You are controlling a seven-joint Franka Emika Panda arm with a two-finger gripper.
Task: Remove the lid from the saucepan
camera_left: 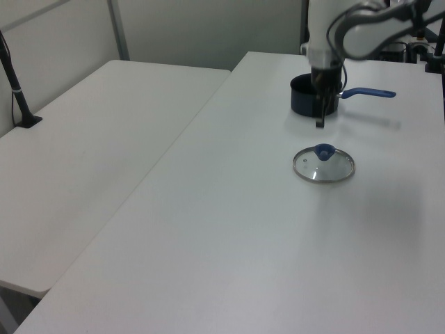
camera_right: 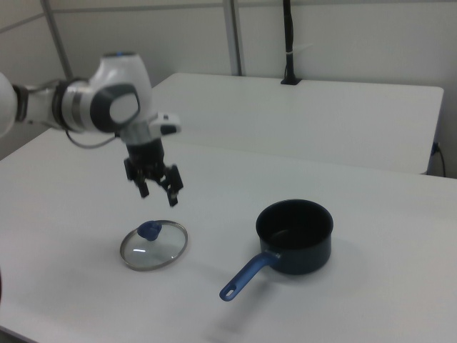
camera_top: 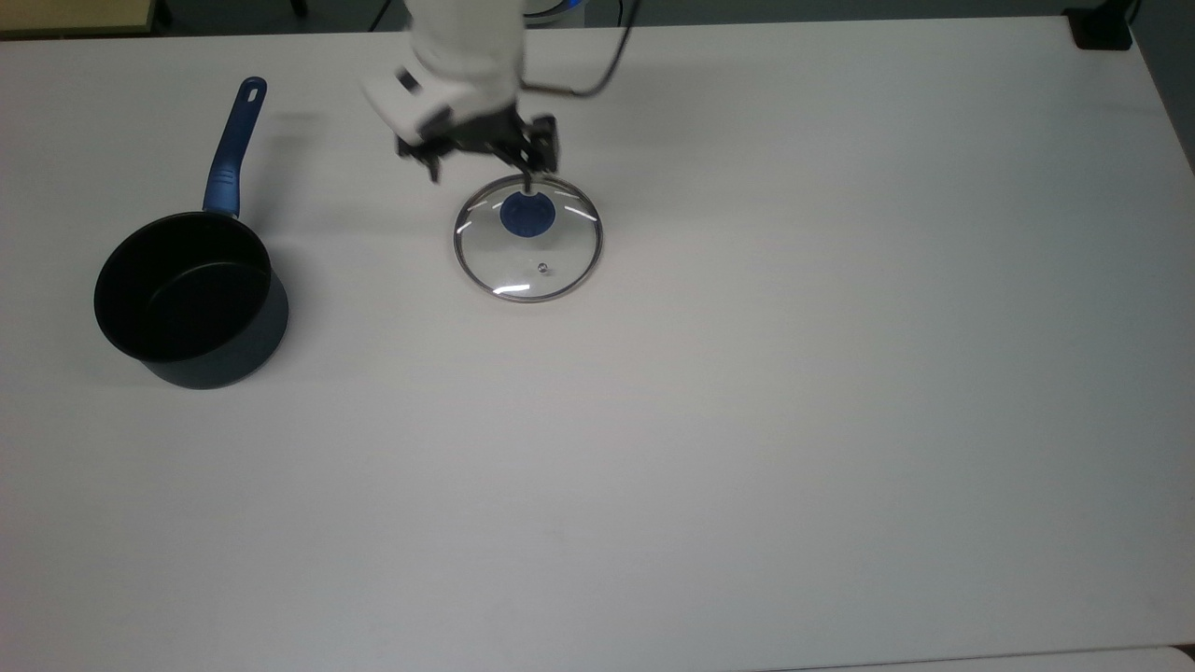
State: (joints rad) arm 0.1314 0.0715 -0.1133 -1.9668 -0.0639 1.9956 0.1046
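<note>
The lid (camera_top: pixel 528 252), clear glass with a metal rim and a blue knob (camera_top: pixel 527 214), lies flat on the white table (camera_top: pixel 747 373). It also lies flat in the left view (camera_left: pixel 324 168) and the right view (camera_right: pixel 153 247). My gripper (camera_top: pixel 481 168) hangs in the air above the lid's far edge, open, with nothing between its fingers (camera_right: pixel 157 194). The saucepan (camera_top: pixel 191 299) stands uncovered at the top view's left, well apart from the lid, its blue handle (camera_top: pixel 233 145) pointing away. In the right view the saucepan (camera_right: pixel 295 236) sits to the lid's right.
A second white table (camera_left: pixel 90 139) stands beside this one, with a black post (camera_left: pixel 14 83) clamped to it. A small black object (camera_top: pixel 1102 28) sits at the top view's upper right corner. The arm's cable (camera_top: pixel 597 75) loops behind the gripper.
</note>
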